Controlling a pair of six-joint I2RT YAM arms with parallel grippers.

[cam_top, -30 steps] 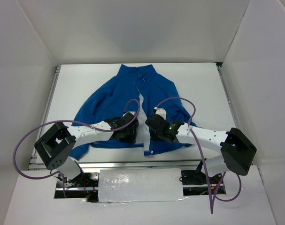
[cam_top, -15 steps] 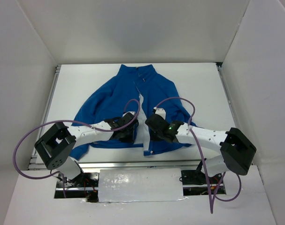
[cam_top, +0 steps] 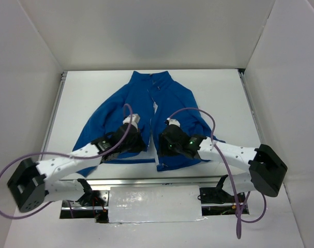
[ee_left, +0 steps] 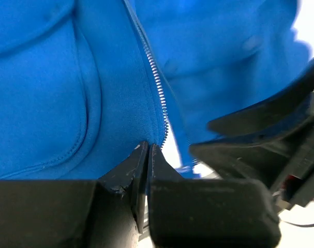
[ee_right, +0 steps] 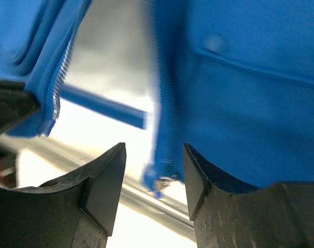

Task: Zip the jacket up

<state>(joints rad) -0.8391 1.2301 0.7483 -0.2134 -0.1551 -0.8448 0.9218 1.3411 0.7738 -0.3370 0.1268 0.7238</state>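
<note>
The blue jacket lies flat on the white table, collar at the far side, its front open along the lower part of the zipper. My left gripper is at the hem of the left front panel. In the left wrist view it is shut on the hem at the bottom end of the zipper teeth. My right gripper is at the hem of the right panel. In the right wrist view it is open, with the zipper's lower end and the small metal pull between the jaws, untouched.
White walls stand close on three sides. A metal rail runs along the table's left edge and another along the near edge. Purple cables loop above both arms. The right gripper's black body is close beside my left fingers.
My left arm has swung out and down to the left while its gripper stays at the hem. The right gripper has shifted slightly left. The gap between the front panels is narrower.
</note>
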